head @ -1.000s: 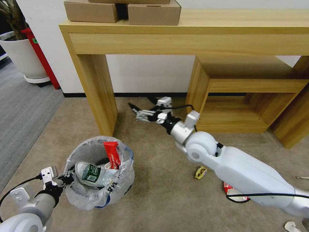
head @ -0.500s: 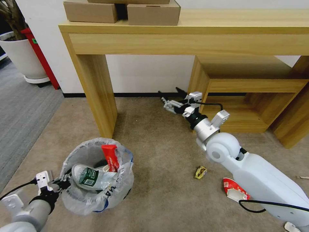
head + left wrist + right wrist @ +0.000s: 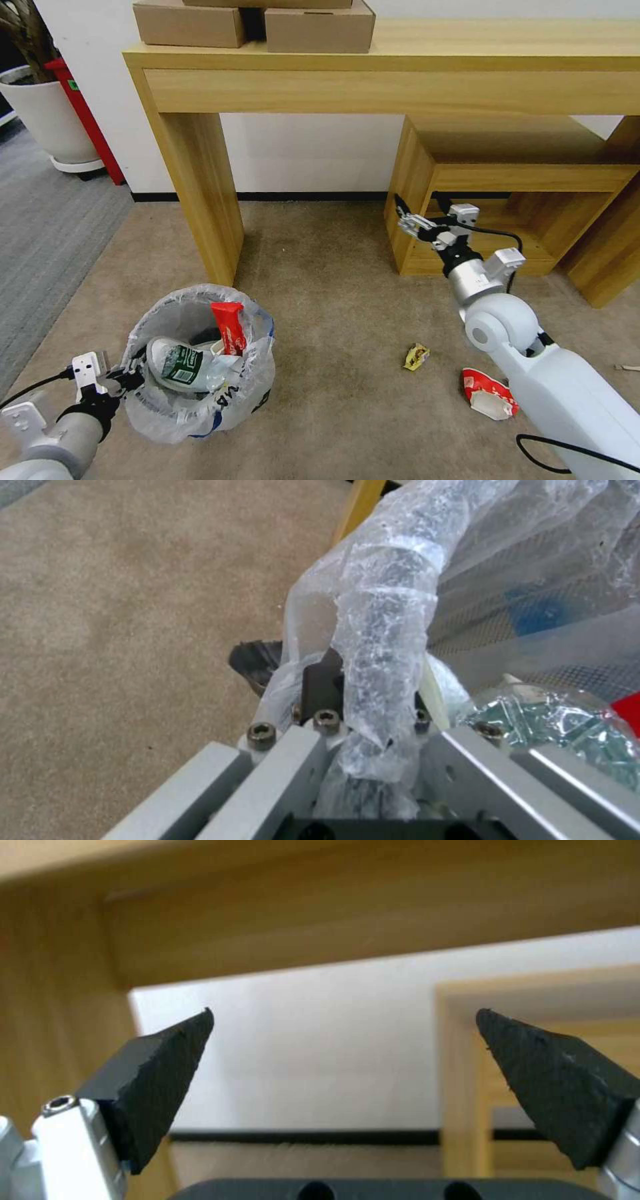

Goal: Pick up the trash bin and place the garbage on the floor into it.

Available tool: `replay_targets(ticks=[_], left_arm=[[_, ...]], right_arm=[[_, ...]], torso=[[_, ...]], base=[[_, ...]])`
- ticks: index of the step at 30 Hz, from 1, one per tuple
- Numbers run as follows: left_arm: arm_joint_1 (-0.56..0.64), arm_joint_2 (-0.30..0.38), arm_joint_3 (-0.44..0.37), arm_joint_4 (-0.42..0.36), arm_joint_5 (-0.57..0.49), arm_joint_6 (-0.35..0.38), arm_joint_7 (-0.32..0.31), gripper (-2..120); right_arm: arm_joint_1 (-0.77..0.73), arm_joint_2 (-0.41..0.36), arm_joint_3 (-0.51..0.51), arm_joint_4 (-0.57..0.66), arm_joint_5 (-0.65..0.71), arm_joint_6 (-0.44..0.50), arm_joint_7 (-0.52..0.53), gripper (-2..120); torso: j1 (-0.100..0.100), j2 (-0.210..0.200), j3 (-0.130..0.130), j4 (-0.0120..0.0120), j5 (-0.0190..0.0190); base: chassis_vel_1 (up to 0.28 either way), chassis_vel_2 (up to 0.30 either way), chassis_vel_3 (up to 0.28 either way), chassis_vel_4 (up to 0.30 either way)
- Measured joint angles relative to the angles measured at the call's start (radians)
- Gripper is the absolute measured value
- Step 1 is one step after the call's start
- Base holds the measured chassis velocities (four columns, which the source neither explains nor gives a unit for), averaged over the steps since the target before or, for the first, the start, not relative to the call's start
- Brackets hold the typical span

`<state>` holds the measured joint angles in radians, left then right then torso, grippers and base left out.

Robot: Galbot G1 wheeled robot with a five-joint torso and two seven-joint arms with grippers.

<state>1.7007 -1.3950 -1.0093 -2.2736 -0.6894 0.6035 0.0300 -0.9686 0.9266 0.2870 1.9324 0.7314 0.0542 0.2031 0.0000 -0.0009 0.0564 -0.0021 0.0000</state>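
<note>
- The trash bin (image 3: pixel 200 363) hung above the beige floor (image 3: pixel 333 300) near the desk leg, its rim pinched through the crinkly liner by the left gripper (image 3: pixel 130 379).
- The right gripper (image 3: pixel 419 215), jaws spread wide and empty, hung by the low shelf.
- The red wrapper (image 3: pixel 489 393) looked light and crushable; its raised edge seemed the best hold.
- The yellow scrap (image 3: pixel 416 356) lay beside it, flimsy.

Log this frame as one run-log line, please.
left gripper: shut on trash bin rim | right gripper: open, empty, raised by low wooden shelf | floor: yellow wrapper, red-white wrapper
</note>
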Motion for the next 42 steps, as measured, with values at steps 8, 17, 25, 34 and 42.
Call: replay_targets(ticks=[8, 17, 25, 34, 42], left_arm=[[-0.01, 0.019, -0.001, 0.006, -0.007, 0.0, 0.0, 1], [-0.018, 0.024, 0.014, 0.02, -0.003, -0.002, 0.002, 1], [-0.017, 0.034, 0.017, 0.027, 0.003, -0.002, 0.006, 1], [-0.018, 0.033, 0.021, 0.033, 0.008, -0.002, 0.007, 1], [-0.02, 0.03, 0.023, 0.039, 0.01, -0.002, 0.009, 1]], right_arm=[[-0.143, 0.112, 0.208, 0.053, -0.121, 0.029, -0.011, 100], [-0.27, 0.189, 0.269, 0.089, -0.196, 0.076, -0.033, 100], [-0.303, 0.217, 0.265, 0.094, -0.222, 0.082, -0.034, 100], [-0.322, 0.225, 0.26, 0.092, -0.238, 0.087, -0.034, 100], [-0.329, 0.237, 0.251, 0.075, -0.248, 0.099, -0.035, 100]], torso=[[0.0, 0.0, 0.0, 0.0, -0.0001], [0.0, 0.0, 0.0, 0.0, -0.0002], [0.0, 0.0, 0.0, 0.0001, -0.0001], [0.0, 0.0, 0.0, 0.0002, -0.0001], [0.0, 0.0, 0.0, 0.0001, 0.0]], base=[[0.0, 0.0, 0.0, 0.0], [0.0, 0.0, 0.0, 0.0], [0.0, 0.0, 0.0, 0.0], [0.0, 0.0, 0.0, 0.0], [-0.058, -0.051, -0.055, -0.054]])
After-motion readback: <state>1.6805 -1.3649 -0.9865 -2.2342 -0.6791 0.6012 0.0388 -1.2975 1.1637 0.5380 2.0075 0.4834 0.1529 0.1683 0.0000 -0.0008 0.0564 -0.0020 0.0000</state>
